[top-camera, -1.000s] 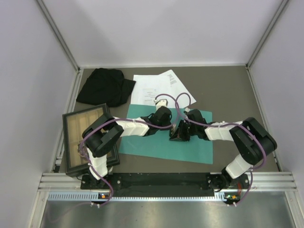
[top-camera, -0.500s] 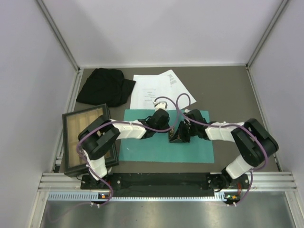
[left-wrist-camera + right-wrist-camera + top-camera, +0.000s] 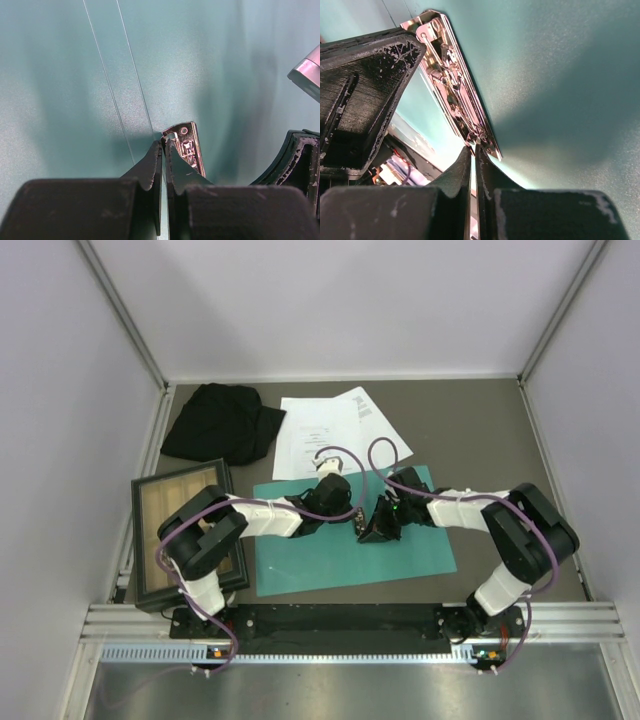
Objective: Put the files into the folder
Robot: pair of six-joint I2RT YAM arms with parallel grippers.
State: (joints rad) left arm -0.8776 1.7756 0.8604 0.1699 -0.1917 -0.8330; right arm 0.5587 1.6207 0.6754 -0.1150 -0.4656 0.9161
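The teal-green folder [image 3: 350,555] lies open and flat in the middle of the table, slightly askew. A shiny metal clip [image 3: 187,145] runs along its inside and also shows in the right wrist view [image 3: 452,85]. My left gripper [image 3: 346,512] is shut, its tips [image 3: 164,142] pinching one end of the clip. My right gripper [image 3: 376,524] is shut, its tips [image 3: 473,146] on the clip's other end. The two grippers face each other, almost touching. The files [image 3: 330,425], white printed sheets, lie fanned on the table just behind the folder, partly under its far edge.
A black cloth [image 3: 220,420] lies at the back left. A dark-framed wooden tray [image 3: 137,540] sits at the left, close to the folder's left edge. Grey walls close the table on three sides.
The folder has turned on the table with both grippers on its clip: its near left corner swung towards the front and its right side swung away. The left wrist shifted slightly left.
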